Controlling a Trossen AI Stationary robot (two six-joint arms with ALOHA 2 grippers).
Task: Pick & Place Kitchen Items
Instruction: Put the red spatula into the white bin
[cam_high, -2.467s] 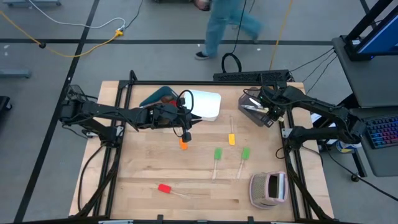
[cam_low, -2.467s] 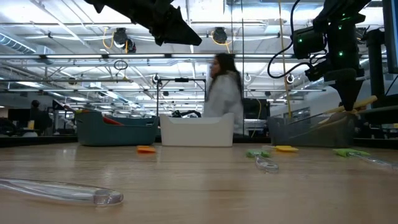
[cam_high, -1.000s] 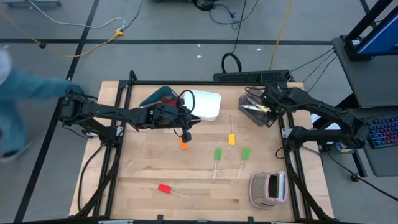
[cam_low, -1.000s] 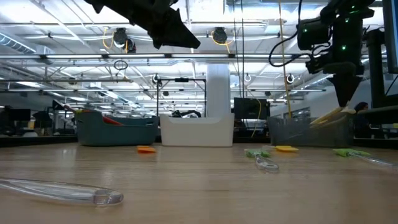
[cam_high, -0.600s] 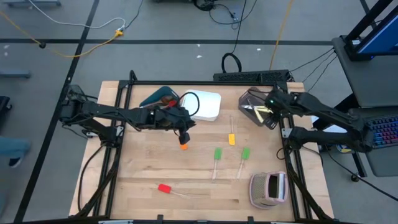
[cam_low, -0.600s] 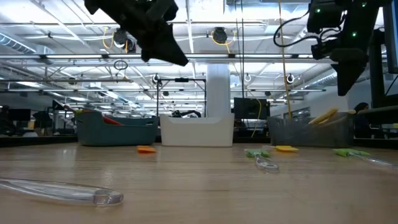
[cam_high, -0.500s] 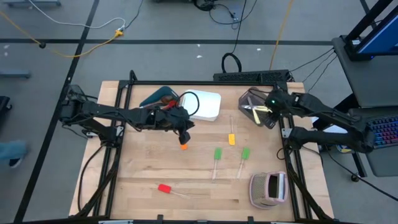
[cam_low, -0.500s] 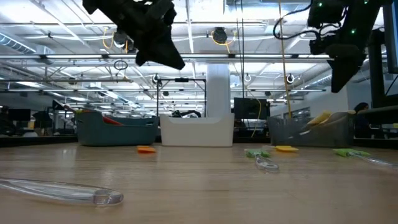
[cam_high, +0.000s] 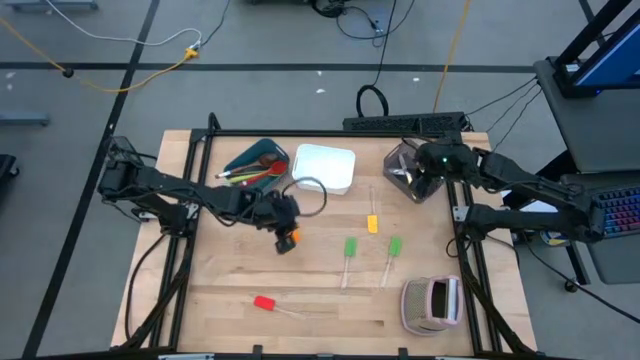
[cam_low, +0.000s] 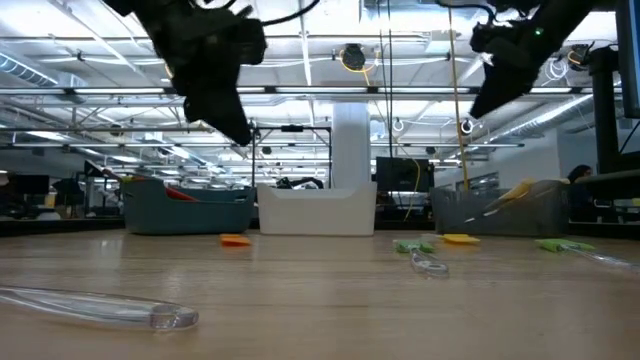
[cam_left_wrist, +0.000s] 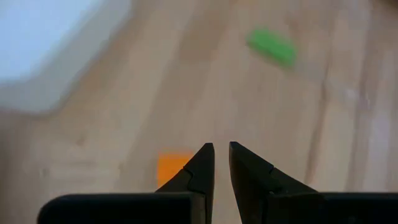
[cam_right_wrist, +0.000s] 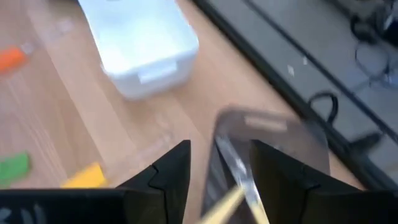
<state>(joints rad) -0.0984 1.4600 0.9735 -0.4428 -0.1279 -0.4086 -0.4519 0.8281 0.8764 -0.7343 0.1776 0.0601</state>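
We held our left gripper (cam_high: 284, 238), fingers nearly together and empty, just over the orange spatula (cam_high: 293, 236) mid-table; our right gripper (cam_right_wrist: 219, 163), parted, hung over the far-right bin (cam_high: 405, 170)

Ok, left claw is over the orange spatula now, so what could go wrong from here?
Left claw: its fingers look nearly closed above the orange spatula. Descending like that, it would likely push the spatula rather than straddle it.

The spatula's clear stick is hard to see, so the grip may land off-centre and the spatula could tilt or slip.

Right claw hangs over the grey bin, where utensils poke out; a low move could snag them.
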